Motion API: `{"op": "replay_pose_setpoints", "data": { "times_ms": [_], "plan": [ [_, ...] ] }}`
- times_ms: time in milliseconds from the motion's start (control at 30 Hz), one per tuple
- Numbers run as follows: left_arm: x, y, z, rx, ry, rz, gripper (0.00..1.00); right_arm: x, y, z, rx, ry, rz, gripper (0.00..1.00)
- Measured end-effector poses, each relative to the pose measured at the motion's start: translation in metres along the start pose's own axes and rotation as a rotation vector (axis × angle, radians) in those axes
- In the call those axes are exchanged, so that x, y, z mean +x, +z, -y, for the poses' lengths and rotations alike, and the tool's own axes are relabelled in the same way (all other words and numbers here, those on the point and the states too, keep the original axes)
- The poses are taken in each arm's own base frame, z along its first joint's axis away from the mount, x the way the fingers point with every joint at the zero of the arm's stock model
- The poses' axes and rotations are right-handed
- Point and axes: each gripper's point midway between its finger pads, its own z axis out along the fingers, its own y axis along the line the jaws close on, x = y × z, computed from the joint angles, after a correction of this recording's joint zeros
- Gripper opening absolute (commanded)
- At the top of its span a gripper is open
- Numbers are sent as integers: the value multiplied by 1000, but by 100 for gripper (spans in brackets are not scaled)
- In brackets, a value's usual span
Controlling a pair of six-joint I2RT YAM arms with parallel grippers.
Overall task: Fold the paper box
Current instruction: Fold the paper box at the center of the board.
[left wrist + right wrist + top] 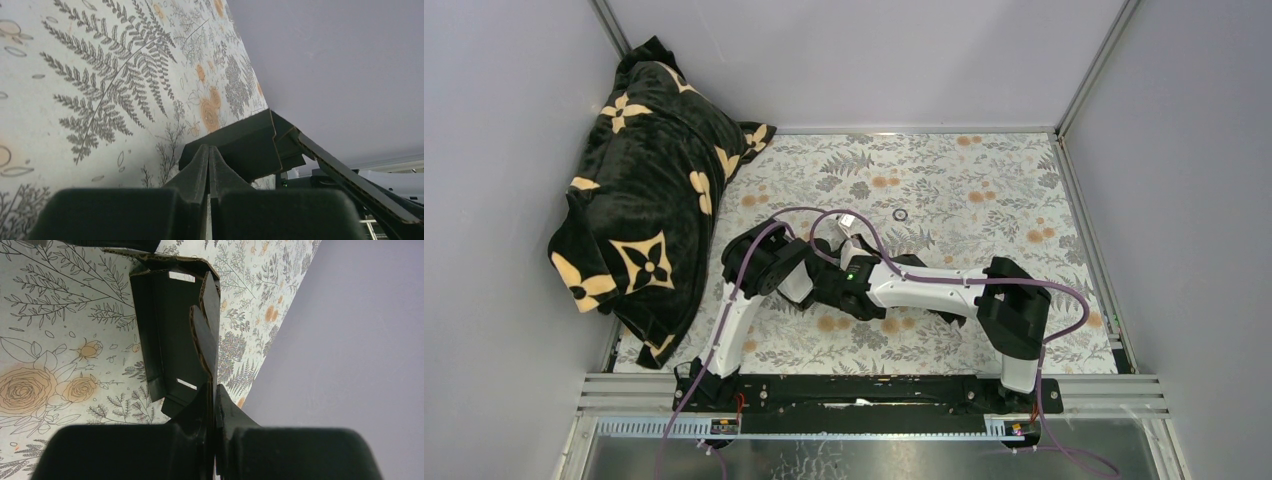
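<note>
1. The left tool [208, 156] and right tool [214, 392] meet nose to nose over the middle of the bench [984, 190], which has a floral cover.
2. The box [170, 335] is between them, partly folded. Its side walls are raised, a rounded flap stands up, and brown raw edges show along the black card.
3. The right tool is pinched tight on the bottom edge of that flap.
4. The left tool is closed too, with its tips against the near edge of the box. I cannot tell whether any card is caught between them.
5. From overhead, the box is hidden under the tools.
6. A blanket [649, 200] is heaped in the far left corner, well apart.
7. A small ring [900, 213] lies on the bench beyond the tools.
</note>
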Motion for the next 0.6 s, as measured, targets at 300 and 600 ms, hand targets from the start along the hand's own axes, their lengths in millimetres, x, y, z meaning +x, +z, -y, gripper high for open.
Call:
{"op": "replay_pose_setpoints", "data": {
  "times_ms": [300,600],
  "plan": [
    [5,-8,16,14,23,-9,6,0,5,-3,26,-25,-13,0],
    [15,-5,24,32,31,-31,6,0,5,-3,26,-26,-13,0]
  ]
}}
